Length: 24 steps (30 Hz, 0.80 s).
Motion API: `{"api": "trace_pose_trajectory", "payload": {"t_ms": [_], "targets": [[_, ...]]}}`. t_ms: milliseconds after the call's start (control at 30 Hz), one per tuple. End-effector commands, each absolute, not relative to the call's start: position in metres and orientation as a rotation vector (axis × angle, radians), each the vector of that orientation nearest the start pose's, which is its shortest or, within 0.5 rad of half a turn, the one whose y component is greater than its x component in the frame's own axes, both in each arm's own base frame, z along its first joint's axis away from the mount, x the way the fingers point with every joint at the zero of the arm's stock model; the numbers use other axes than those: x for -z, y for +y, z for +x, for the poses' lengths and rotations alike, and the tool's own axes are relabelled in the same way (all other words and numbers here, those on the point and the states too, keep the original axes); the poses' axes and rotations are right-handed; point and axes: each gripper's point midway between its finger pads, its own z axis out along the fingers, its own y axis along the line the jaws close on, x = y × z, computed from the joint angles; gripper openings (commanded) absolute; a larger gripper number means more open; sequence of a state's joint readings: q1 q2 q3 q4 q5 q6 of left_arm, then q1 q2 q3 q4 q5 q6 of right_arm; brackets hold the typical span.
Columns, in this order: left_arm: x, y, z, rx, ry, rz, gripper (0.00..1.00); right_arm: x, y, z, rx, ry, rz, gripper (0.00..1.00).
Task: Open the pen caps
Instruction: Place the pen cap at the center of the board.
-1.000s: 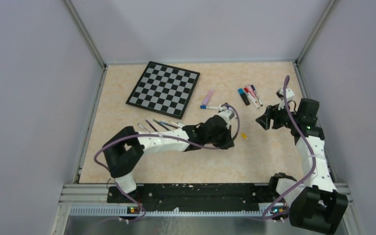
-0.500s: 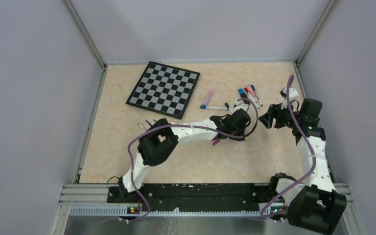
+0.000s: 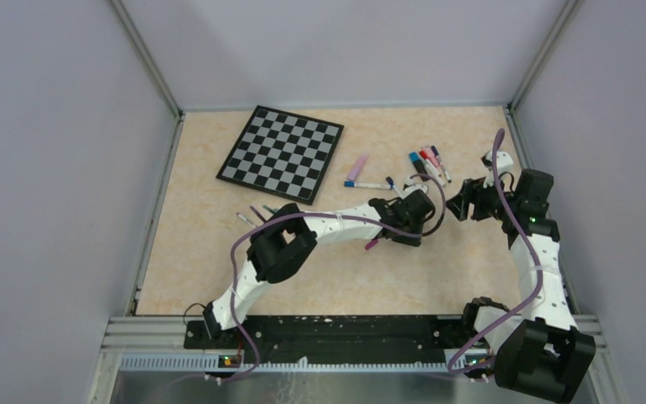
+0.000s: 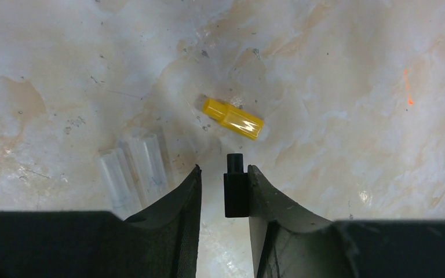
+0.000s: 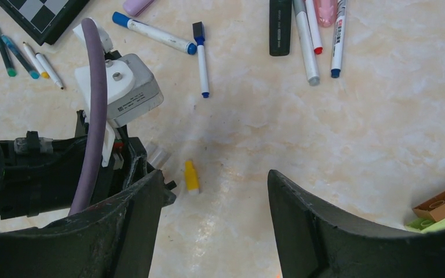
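My left gripper [image 4: 225,169] hangs just above the table with its jaws a little apart. A black pen cap [image 4: 236,188] lies against the right finger, with a gap to the left finger. A yellow cap [image 4: 233,118] lies just ahead, and two clear caps [image 4: 133,174] lie to the left. In the top view the left gripper [image 3: 410,229] is near my right gripper [image 3: 463,206]. The right gripper [image 5: 215,174] is wide open and empty above the yellow cap [image 5: 191,176]. Capped pens [image 3: 429,164] lie in a group behind.
The chessboard [image 3: 282,153] lies at the back left, with thin pens [image 3: 256,215] in front of it. A blue-capped pen [image 5: 153,33] and a small blue pen [image 5: 201,58] lie near the left arm. An orange block [image 5: 443,202] and green blocks are at the right.
The left arm has reached right, toward the right gripper, and now covers the yellow cap in the top view. The right gripper shifted slightly back and right. Little moved in the last half second.
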<state>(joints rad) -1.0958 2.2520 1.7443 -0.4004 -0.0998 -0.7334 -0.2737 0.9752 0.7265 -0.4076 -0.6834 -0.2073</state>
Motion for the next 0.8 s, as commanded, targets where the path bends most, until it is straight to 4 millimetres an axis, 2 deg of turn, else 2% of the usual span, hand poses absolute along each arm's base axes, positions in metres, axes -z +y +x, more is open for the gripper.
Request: {"api": "trace_pose_trajectory", "payload": {"t_ms": [0,400,533,600,767], "targets": [[-0.049,-0.509,0.255,0.631,2.52,0.406,0.39,-0.177,0.024,0.293,-0.447,2.036,-0.298,0.65],[-0.071,-0.514,0.258,0.676,2.481,0.395,0.4,-0.174,0.025,0.292,-0.461,2.043,-0.307,0.65],[-0.089,-0.519,0.257,0.762,2.45,0.405,0.41,-0.171,0.031,0.287,-0.498,2.044,-0.351,0.65],[-0.104,-0.519,0.259,0.797,2.387,0.417,0.42,-0.169,0.036,0.284,-0.532,2.042,-0.383,0.65],[-0.12,-0.507,0.261,0.87,2.304,0.44,0.46,-0.166,0.049,0.275,-0.614,2.022,-0.467,0.64]]}}
